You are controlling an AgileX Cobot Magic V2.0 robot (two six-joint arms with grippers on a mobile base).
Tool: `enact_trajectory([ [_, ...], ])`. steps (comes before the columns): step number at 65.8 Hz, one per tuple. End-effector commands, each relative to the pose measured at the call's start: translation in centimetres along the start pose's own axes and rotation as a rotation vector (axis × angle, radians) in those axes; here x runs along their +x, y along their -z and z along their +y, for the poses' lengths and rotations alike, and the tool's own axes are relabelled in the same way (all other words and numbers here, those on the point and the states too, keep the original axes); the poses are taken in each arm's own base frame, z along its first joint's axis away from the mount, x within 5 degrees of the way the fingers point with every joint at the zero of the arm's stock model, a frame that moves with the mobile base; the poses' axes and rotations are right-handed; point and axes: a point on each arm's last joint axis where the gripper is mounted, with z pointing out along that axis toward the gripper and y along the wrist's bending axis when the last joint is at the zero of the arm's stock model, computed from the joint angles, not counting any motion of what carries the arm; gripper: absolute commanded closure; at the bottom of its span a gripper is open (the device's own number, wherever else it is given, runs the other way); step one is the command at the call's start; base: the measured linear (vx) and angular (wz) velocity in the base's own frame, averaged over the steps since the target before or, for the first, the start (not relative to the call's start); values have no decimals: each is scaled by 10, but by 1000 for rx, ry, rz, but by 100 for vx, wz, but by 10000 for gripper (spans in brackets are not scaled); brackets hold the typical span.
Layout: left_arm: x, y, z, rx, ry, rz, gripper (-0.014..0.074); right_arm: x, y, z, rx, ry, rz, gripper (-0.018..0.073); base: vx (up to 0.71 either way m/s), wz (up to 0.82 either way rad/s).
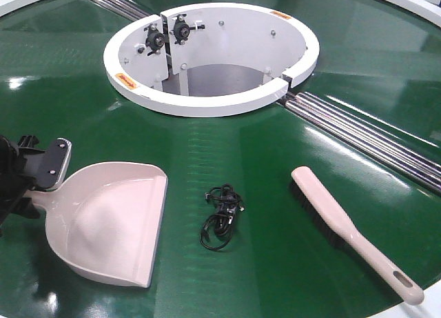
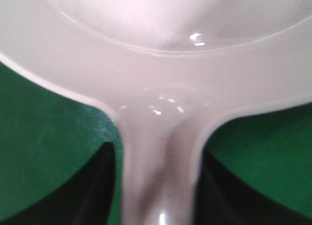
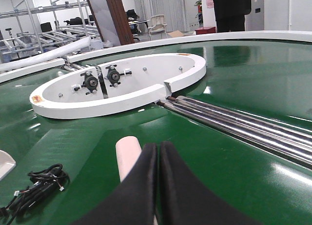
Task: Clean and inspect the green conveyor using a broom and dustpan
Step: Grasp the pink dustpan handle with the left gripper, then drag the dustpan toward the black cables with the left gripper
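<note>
The pale pink-beige dustpan (image 1: 110, 218) lies on the green conveyor (image 1: 275, 263) at the near left, its wide lip facing right. My left gripper (image 1: 38, 187) is shut on the dustpan's handle. The left wrist view shows the handle (image 2: 158, 176) pinched between the two black fingers (image 2: 97, 186). At the near right the broom (image 1: 344, 225) lies flat, black bristles on its far half and the slotted handle end towards the near edge. My right gripper (image 3: 157, 149) hovers over the broom (image 3: 127, 154), its jaws pressed together with nothing between them. It is outside the front view.
A coiled black cable (image 1: 220, 218) lies on the belt between dustpan and broom. The white central ring housing (image 1: 213, 56) stands behind, with silver rollers (image 1: 372, 138) running out to the right. A white outer rim (image 1: 431, 301) edges the belt at the near right.
</note>
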Motion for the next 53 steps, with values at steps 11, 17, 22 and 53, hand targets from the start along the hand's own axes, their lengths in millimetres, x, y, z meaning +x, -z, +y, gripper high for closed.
enact_trajectory([
  [11,-18,35,6,-139,-40,-15,605,-3,0,1,-12,12,-66,569,0,0],
  [17,-28,39,5,-153,-26,-25,604,-3,0,1,-12,12,-66,569,0,0],
  [22,-35,40,4,-157,-12,-29,604,-3,0,1,-12,12,-66,569,0,0],
  [53,-54,46,9,-124,26,39,603,-3,0,1,-12,12,-66,569,0,0],
])
